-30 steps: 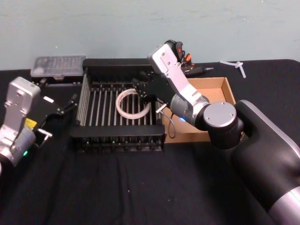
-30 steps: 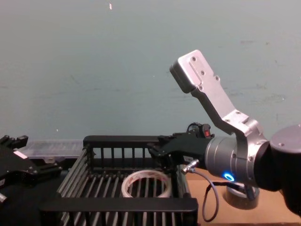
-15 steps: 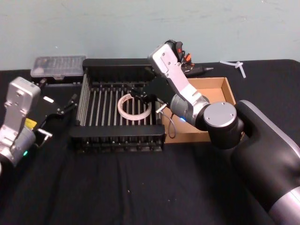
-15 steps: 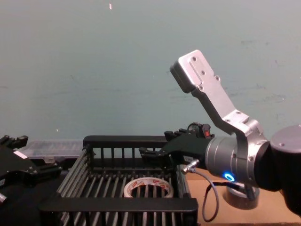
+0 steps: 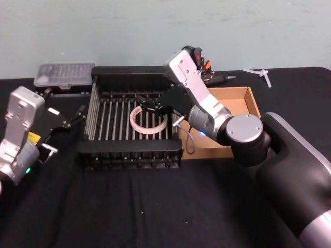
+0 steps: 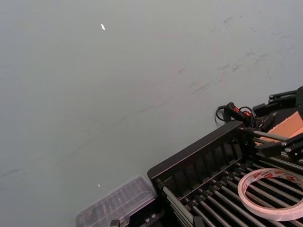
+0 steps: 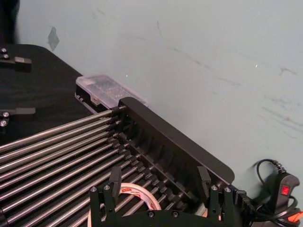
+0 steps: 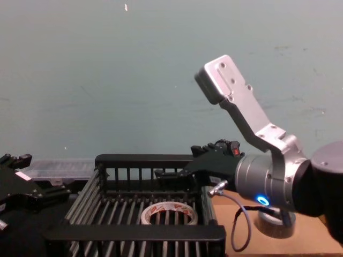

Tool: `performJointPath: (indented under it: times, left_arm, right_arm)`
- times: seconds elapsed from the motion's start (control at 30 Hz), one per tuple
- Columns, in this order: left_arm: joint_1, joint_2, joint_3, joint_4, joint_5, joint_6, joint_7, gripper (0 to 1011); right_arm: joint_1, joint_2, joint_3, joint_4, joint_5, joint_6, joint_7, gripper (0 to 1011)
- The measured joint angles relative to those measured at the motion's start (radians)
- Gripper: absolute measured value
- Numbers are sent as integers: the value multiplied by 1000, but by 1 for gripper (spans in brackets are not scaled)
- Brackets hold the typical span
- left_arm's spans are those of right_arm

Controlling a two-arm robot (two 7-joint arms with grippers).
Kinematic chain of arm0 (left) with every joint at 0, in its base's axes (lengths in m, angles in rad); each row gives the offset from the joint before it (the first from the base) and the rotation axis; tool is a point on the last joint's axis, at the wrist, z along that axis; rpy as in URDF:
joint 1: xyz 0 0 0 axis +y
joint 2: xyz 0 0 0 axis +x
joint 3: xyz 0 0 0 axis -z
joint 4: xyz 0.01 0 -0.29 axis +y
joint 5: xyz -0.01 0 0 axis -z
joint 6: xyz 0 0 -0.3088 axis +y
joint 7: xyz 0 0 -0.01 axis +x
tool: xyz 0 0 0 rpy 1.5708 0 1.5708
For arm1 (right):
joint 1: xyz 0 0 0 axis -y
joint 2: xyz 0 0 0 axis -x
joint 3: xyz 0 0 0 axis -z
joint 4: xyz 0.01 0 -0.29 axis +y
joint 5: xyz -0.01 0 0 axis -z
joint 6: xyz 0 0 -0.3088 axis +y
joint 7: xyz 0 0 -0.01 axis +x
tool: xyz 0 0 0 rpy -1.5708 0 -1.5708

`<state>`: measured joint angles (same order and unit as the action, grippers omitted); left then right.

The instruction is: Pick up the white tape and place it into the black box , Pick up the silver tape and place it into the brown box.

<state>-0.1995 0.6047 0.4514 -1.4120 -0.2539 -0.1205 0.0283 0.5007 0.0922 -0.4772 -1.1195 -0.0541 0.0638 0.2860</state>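
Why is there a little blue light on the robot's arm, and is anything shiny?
Chest view: a blue ring glows on the right arm's joint. Right wrist view: the black box's metal bars catch pale glare. Head view: the white tape stands out brightly on the dark floor.

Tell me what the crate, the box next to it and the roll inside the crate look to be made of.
Black box: apparently matte black plastic rims, with floor bars whose grey glint suggests metal. Brown box: plain tan cardboard, dull and unprinted. White tape: a thin whitish, slightly translucent roll with red marks on its rim, probably plastic film or paper tape. It lies flat on the bars below the open right gripper.
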Motion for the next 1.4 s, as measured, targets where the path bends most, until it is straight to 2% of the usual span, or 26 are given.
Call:
performJointPath:
  times: [0.3, 0.73, 1.07, 1.4]
  left_arm:
    - [0, 0, 0, 0, 0, 0, 0, 1001]
    - [0, 0, 0, 0, 0, 0, 0, 1001]
    - [0, 0, 0, 0, 0, 0, 0, 1001]
    - [0, 0, 0, 0, 0, 0, 0, 1001]
  right_arm:
    - [-31, 23, 42, -76, 3, 10, -11, 1002]
    - [-104, 90, 154, -193, 7, 46, -65, 1002]
    - [-166, 126, 233, -238, 6, 79, -94, 1002]
    - [-217, 139, 288, -251, -1, 110, -109, 1002]
